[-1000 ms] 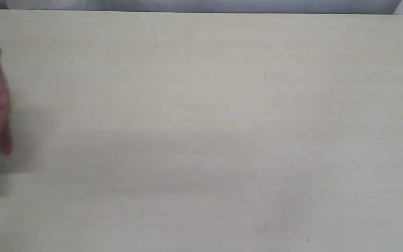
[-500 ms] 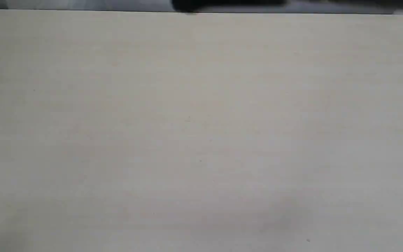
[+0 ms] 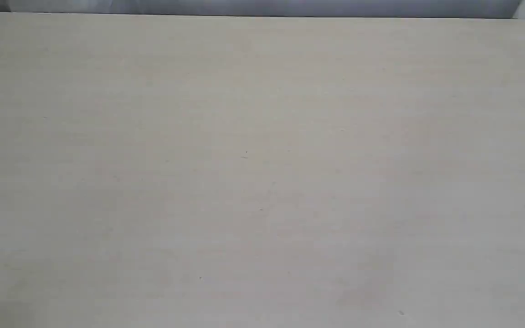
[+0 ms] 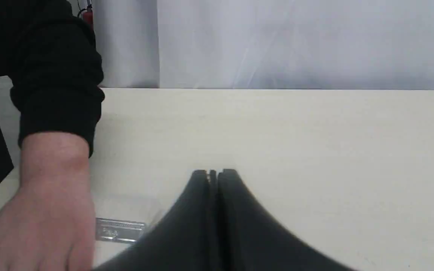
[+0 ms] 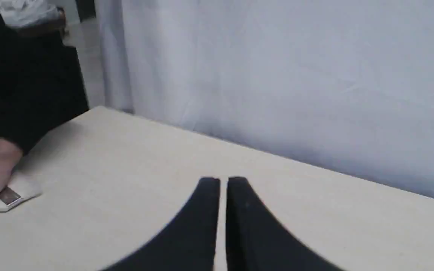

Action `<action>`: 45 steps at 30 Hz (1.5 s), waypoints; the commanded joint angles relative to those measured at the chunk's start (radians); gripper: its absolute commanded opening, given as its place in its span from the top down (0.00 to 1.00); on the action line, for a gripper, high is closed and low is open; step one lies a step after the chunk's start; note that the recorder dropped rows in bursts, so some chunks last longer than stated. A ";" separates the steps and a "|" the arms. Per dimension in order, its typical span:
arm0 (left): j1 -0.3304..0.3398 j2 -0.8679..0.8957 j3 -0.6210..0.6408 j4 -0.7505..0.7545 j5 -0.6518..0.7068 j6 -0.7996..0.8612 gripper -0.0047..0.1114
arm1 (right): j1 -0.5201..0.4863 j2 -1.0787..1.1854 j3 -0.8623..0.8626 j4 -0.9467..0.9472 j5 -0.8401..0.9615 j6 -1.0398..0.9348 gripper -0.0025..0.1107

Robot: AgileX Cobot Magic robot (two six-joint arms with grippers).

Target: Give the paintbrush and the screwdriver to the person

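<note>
A: Logged the left gripper [image 4: 213, 172] first. Found it clenched tip to tip, gripping nothing, poised over the pale table [image 3: 262, 182].

B: Same on the other arm?

A: Nearly. Found the right gripper [image 5: 223, 181] drawn almost together, with a thin slit of tabletop showing between the tips, and nothing gripped there either.

B: Located the paintbrush?

A: Yes. Spotted the paintbrush [image 4: 121, 229] lying flat on the table close by its side edge, well apart from both grippers. Made out just the silver ferrule and a patch of pale bristles; can't see the rest, hidden under the person's hand [image 4: 40, 222].

B: Touching, then?

A: Touching, going by both wrist views. Saw the person's hand laid on top of it, back of the hand up, with a dark sleeve [image 4: 58, 86] pulled down to the wrist. Can't tell whether clasped or merely covered.

B: Anything from the exterior view?

A: Pale tabletop, faintly speckled, running to a straight far edge, with a grey backdrop [image 3: 262, 7] behind. Same backdrop in the wrist views, hanging pale and smooth beyond the far edge. Glimpsed a small red shape [image 4: 87, 14] past the sleeve, too small to name.
</note>
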 commanded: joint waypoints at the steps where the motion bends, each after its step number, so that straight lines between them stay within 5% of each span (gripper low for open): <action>1: -0.006 -0.002 0.002 0.000 -0.012 -0.002 0.96 | -0.155 -0.087 0.094 -0.021 -0.117 0.000 0.94; 9: -0.006 -0.002 0.002 -0.002 -0.011 -0.002 0.96 | -0.727 -0.244 0.463 -0.024 -0.723 -0.114 0.94; 15: -0.006 -0.002 0.002 -0.002 -0.011 -0.002 0.96 | -0.942 -0.367 0.639 -0.026 -0.817 -0.114 0.94; 37: -0.006 -0.002 0.002 -0.005 -0.008 -0.002 0.96 | -0.974 -0.426 0.645 -0.101 -0.626 -0.024 0.94; 45: -0.006 -0.002 0.002 -0.005 -0.008 -0.002 0.96 | -0.956 -0.426 0.645 0.565 -0.599 -0.691 0.94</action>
